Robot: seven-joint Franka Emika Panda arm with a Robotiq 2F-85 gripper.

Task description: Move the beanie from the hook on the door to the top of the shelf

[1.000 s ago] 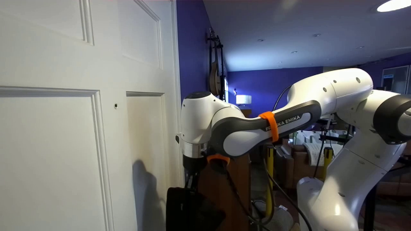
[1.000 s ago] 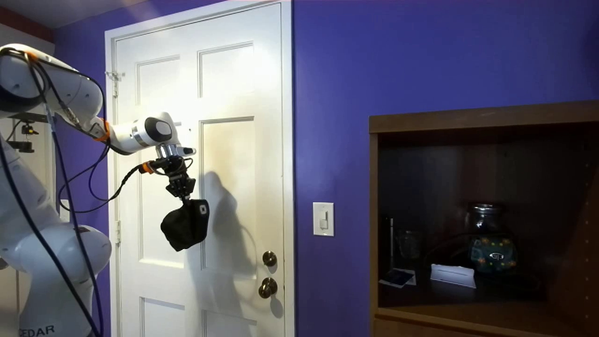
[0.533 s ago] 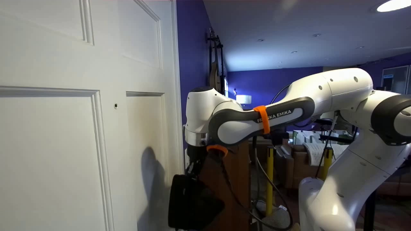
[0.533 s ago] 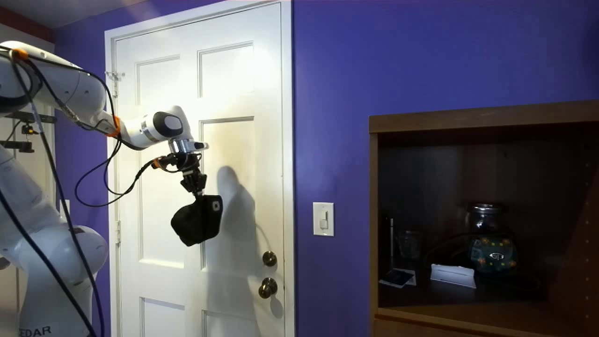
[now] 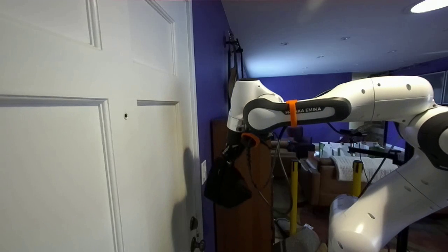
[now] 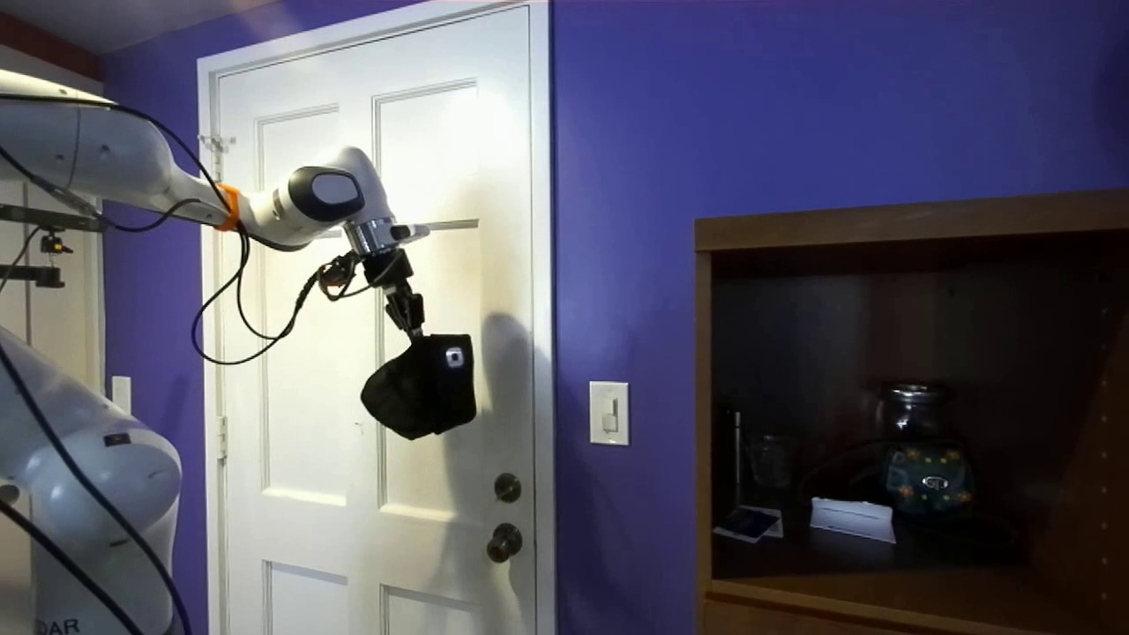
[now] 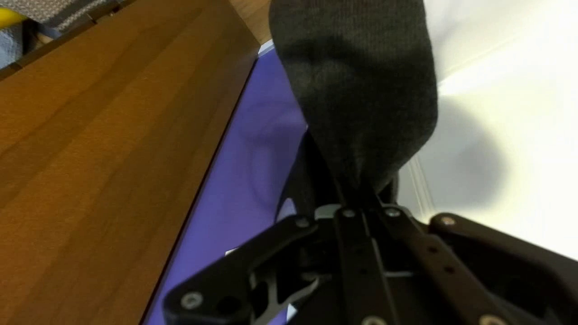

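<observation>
Swinging twd 2 o'clock in exterior view — beanie (image 6: pixel 419 388) now higher, nearer shelf (image 6: pixel 913 222) than 1 sec ago. Gripper (image 6: pixel 416 334) clamped on its edge, beanie hanging 6 o'clock, clear of door (image 6: pixel 353 520). Pick looks done — prob. needs more ht b4 shelf top.

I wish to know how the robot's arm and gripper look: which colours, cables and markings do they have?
The arm is white with smooth, rounded segments and dark grey covers. One link reads "FRANKA EMIKA", partly hidden under an orange strap. Black cables hang in loops, and a silvery collar sits above the gripper, which is mostly black and angular, with metallic screws.
</observation>
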